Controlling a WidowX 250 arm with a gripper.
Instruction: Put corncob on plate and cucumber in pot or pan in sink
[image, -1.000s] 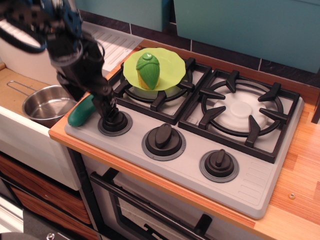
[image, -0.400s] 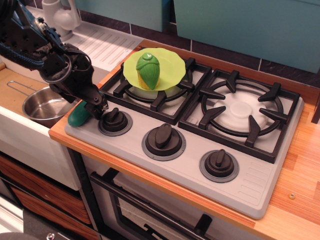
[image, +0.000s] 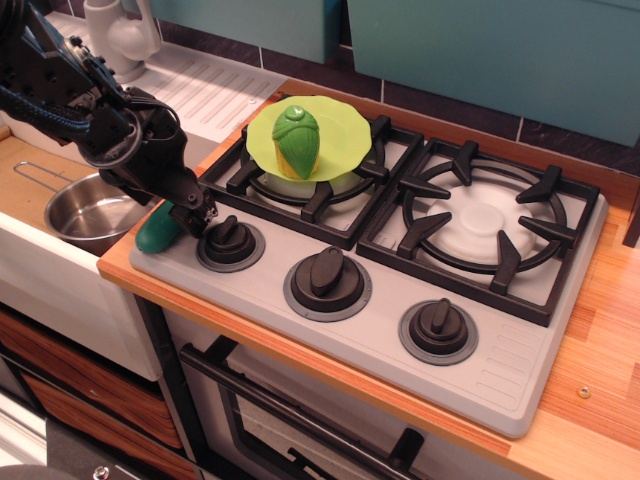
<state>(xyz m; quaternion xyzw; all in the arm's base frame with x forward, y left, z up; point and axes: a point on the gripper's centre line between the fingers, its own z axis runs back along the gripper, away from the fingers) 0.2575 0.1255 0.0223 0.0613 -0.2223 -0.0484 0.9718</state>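
Note:
The corncob (image: 296, 141) stands on the lime-green plate (image: 340, 125), which rests on the back left burner. The dark green cucumber (image: 155, 235) lies at the stove's front left corner, by the counter edge. Its upper end is hidden under my gripper (image: 193, 213), which is low over it, just left of the leftmost knob. The dark fingers are bunched together, and I cannot tell whether they hold the cucumber. The shiny steel pot (image: 90, 212) with its wire handle sits in the white sink (image: 40, 270), left of the cucumber and lower.
Three black knobs line the stove front, the leftmost (image: 229, 240) right beside my gripper. The ribbed drainboard (image: 215, 90) and white tap (image: 120, 35) are at the back left. The right burner (image: 485, 225) is bare. Wooden counter (image: 600, 340) runs along the right.
My gripper has moved from above the leftmost knob to the left, onto the cucumber's upper end. The arm has swung left and lower. The cucumber, corncob and pot have not moved.

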